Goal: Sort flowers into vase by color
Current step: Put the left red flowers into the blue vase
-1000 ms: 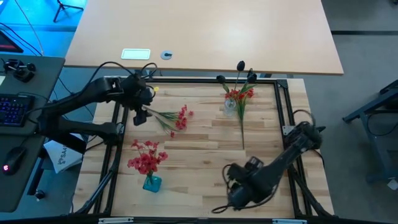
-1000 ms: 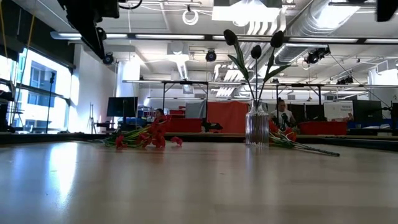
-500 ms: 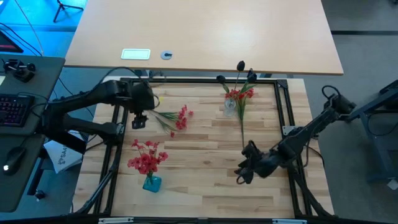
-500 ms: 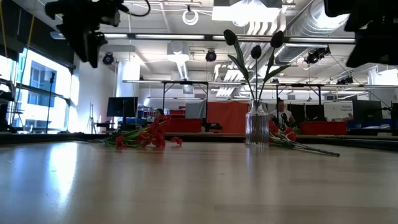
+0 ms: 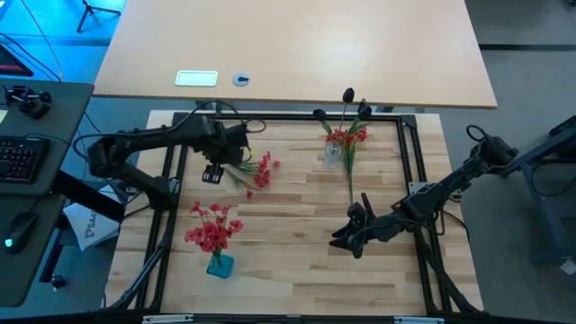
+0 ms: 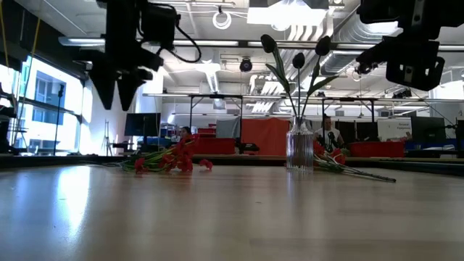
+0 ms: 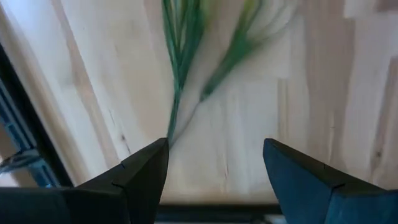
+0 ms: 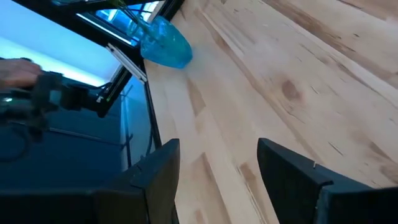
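A red-pink sprig point(image 5: 256, 171) lies flat on the wooden table, its green stems point(image 7: 180, 56) pointing at my left gripper. My left gripper point(image 5: 213, 172) point(image 6: 118, 90) point(image 7: 214, 165) hangs open just above the stem ends, fingers pointing down. The clear vase point(image 5: 333, 155) point(image 6: 299, 148) holds dark-budded stems point(image 6: 293, 58). A second red sprig point(image 5: 349, 144) lies beside it, stem toward the near edge. A blue vase point(image 5: 219, 265) point(image 8: 165, 46) holds red flowers point(image 5: 211, 229). My right gripper point(image 5: 346, 239) point(image 8: 217, 171) is open above bare table, right of centre.
A black frame point(image 5: 409, 171) borders the wooden table. There is bare wood between the two vases and along the near edge. Beyond the far edge stands a second tabletop point(image 5: 297, 45) carrying a white card and a small disc.
My left gripper has come down and moved a little toward the table's right, over the stem ends of the lying red sprig. My right arm has swung up from the near edge toward the table's middle and now points toward the left side. No flower has moved.
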